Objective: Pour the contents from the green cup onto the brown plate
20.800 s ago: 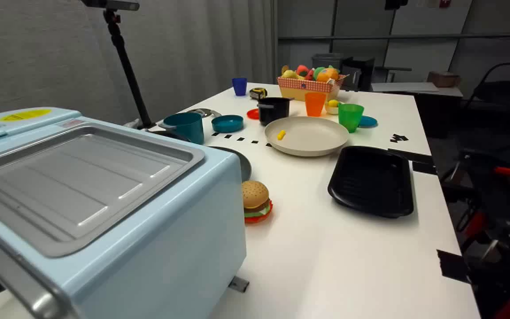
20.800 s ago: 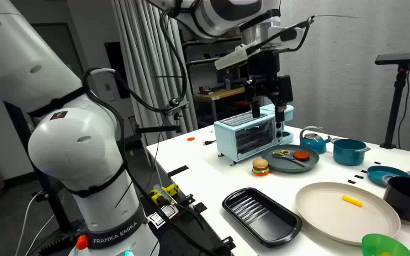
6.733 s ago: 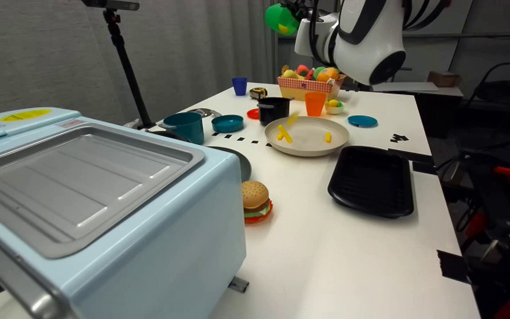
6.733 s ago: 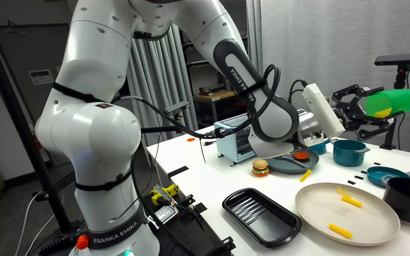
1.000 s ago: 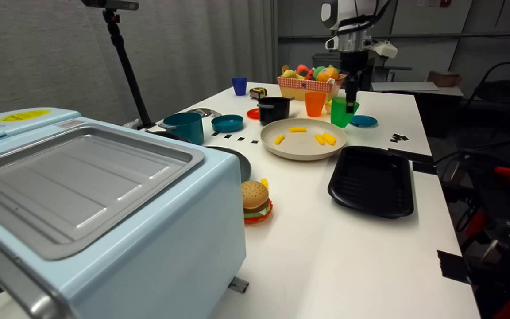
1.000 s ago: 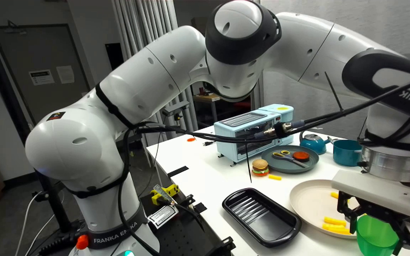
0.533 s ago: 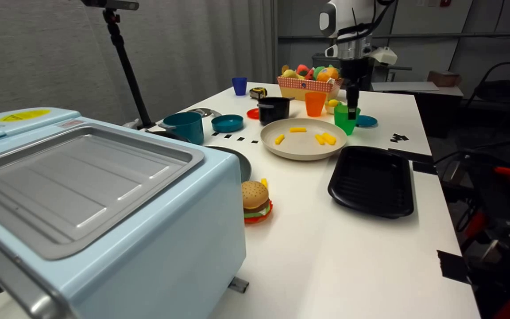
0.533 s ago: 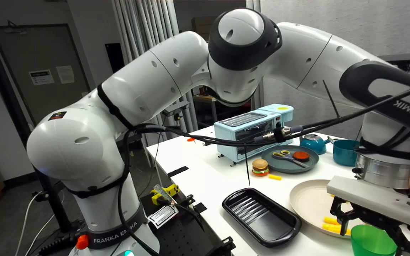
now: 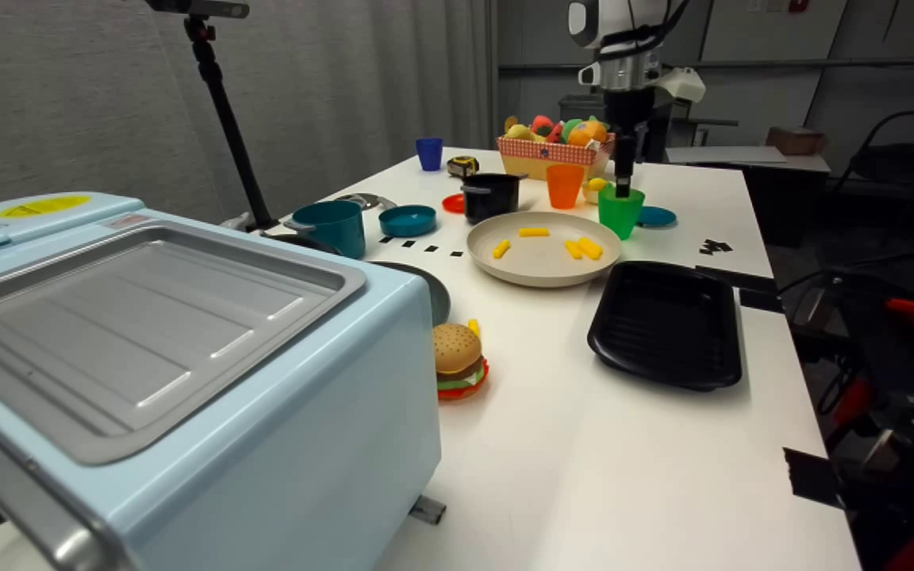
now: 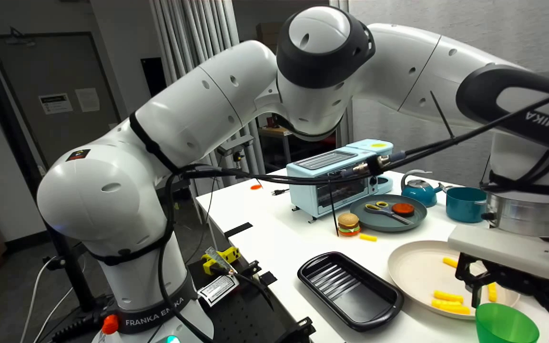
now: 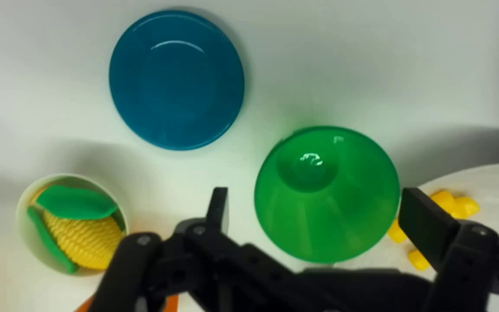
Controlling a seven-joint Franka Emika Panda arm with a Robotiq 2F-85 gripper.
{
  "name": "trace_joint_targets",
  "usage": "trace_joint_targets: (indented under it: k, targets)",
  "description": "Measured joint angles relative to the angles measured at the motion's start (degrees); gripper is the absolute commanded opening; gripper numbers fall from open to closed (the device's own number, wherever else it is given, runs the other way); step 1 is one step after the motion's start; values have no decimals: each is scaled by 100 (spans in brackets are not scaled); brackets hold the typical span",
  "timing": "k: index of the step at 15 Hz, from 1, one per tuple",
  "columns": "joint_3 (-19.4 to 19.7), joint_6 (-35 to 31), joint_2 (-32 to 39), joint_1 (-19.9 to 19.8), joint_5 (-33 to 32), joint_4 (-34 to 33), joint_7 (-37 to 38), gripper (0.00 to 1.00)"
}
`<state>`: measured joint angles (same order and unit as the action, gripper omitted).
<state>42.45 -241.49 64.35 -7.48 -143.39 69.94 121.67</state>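
Gripper spread wider than the green cup, holding nothing. Cup between its fingers, rim about at the tips — nearer the plate-side one; contact there, cannot tell. Cup upright on the table just beside the plate, mouth up, long axis vertical. Fries on the plate, none seen in the cup: pour looks done — straight lift should clear it.
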Motion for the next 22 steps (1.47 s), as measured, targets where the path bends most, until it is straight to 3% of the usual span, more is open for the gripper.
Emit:
trace_joint_targets:
  k: [12,22]
  targets:
    - [-2,10,-1095,135,32,-466,-90,100]
    - [-164,10,-1263,136,32,-439,-194,100]
